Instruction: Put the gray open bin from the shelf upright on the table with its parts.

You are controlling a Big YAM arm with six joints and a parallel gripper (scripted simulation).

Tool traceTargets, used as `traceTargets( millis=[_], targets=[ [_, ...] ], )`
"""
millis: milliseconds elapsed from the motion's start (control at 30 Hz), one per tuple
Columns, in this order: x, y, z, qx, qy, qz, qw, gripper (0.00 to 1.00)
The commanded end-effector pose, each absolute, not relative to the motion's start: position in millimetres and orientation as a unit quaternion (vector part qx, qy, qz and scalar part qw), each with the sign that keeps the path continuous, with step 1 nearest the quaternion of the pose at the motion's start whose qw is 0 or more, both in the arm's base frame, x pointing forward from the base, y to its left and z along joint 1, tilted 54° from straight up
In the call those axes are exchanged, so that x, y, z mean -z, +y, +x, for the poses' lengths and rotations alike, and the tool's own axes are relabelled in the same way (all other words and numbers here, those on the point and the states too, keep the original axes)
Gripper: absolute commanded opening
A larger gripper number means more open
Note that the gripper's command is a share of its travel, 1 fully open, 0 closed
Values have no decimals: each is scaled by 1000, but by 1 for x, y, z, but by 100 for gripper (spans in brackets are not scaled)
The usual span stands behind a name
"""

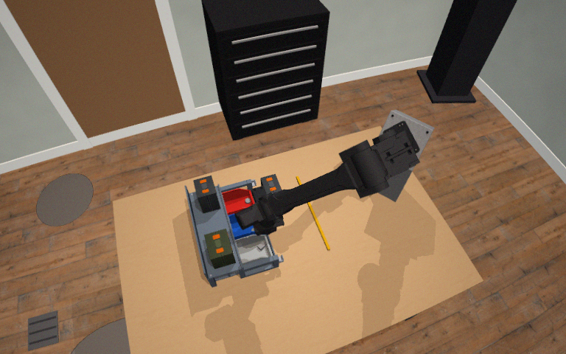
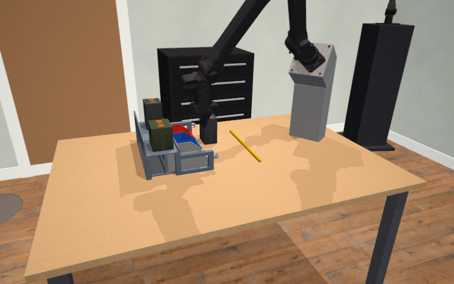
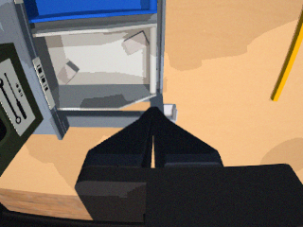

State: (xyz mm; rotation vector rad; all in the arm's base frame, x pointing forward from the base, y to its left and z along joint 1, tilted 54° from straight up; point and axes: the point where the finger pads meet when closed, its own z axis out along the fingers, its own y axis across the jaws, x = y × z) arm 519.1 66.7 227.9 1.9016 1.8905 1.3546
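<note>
The gray open bin (image 1: 255, 249) (image 2: 189, 146) (image 3: 101, 66) sits in the front slot of the gray shelf (image 1: 196, 217) (image 2: 142, 147) with two small gray parts in it. A blue bin (image 1: 237, 229) (image 2: 182, 137) and a red bin (image 1: 236, 200) (image 2: 179, 128) sit in the slots behind it. My gripper (image 3: 152, 113) (image 2: 204, 115) is shut and empty. It points down, above the shelf's open side near the gray bin's front corner, clear of the bin.
A green box (image 1: 219, 248) (image 2: 160, 134) (image 3: 13, 101) and a dark box (image 1: 206, 192) (image 2: 152, 108) stand on the shelf top. Another dark box (image 1: 270, 184) (image 2: 208, 128) stands on the table beside the shelf. A yellow rod (image 1: 312, 212) (image 2: 245, 145) (image 3: 287, 57) lies to the right. The arm's gray pedestal (image 2: 311, 97) stands at the far right.
</note>
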Motion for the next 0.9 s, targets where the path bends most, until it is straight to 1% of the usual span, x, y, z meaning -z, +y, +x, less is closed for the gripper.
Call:
traceTargets(
  millis=[0,533,733,867],
  targets=[
    [-240,73,524,-453,629,628,69,0],
    [-236,74,525,-451,629,629,66,0],
    [-211,94,552,-456,627,628,70,0],
    [-210,91,554,-456,625,630,72,0]
  ],
)
